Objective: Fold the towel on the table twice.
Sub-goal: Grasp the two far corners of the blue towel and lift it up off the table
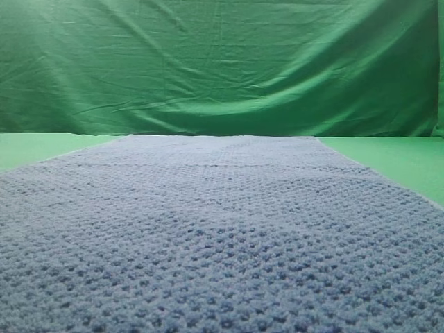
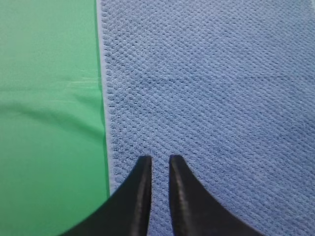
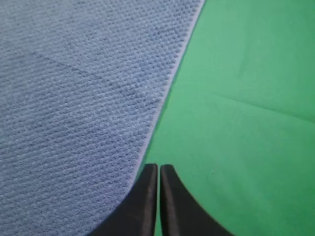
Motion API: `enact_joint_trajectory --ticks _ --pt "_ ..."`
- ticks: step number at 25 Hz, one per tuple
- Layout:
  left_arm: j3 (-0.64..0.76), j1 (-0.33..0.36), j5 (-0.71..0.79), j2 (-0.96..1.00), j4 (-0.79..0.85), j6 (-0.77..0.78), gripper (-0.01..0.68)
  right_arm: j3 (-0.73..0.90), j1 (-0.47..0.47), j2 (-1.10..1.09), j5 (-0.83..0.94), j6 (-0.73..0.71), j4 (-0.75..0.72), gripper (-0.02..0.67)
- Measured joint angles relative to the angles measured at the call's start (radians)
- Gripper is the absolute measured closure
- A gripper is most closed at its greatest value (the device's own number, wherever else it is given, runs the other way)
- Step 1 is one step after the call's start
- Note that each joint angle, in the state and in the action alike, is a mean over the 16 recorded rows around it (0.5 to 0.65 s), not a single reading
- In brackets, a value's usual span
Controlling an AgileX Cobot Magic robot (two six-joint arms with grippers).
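Lying flat and unfolded, the towel [image 1: 222,236] covered most of the table [image 1: 402,156], its long axis running from the near edge away toward the backdrop [image 1: 222,62]. No fold showed in any view, so both folds were judged still to be made.

The left gripper [image 2: 160,160] hovered just inside the towel's left hem, its fingers [image 2: 142,187] parted by a narrow gap and holding nothing; whether they touched the cloth could not be told. The right gripper [image 3: 158,167] sat right over the towel's right hem, where blue met green, its fingers [image 3: 147,196] almost together with only a slit between them, and nothing visibly pinched.

Each arm was thus nearest its own long side of the towel, the cloth lying inward from each hand, toward the middle. The hems ran roughly straight ahead of both grippers. Bare green table lay outside each hem, giving room to come under an edge. Beyond the far end no strip of table showed before the backdrop.
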Motion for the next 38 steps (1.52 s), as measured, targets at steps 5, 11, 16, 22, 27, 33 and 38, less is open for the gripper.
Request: enact_joint_trajectory --ticks 5,11,16,22,27,33,38 --pt "-0.089 0.000 0.005 0.170 0.035 0.006 0.577 -0.075 0.073 0.196 0.011 0.080 -0.069 0.649" --pt "-0.200 0.000 0.006 0.360 0.067 0.020 0.573 -0.174 0.115 0.425 0.003 0.120 -0.088 0.625" --pt "-0.278 0.000 0.016 0.491 0.075 0.032 0.491 -0.246 0.123 0.573 -0.016 0.132 -0.090 0.495" --pt "-0.336 0.000 0.033 0.608 0.075 0.035 0.288 -0.296 0.123 0.669 -0.053 0.164 -0.096 0.254" --pt "-0.368 0.000 0.048 0.680 0.076 0.032 0.121 -0.311 0.123 0.705 -0.080 0.201 -0.103 0.077" --pt "-0.407 0.000 0.055 0.755 0.096 0.027 0.030 -0.314 0.123 0.739 -0.107 0.242 -0.111 0.005" --pt "-0.451 -0.001 0.064 0.816 0.129 0.013 0.030 -0.316 0.123 0.771 -0.120 0.254 -0.117 0.006"
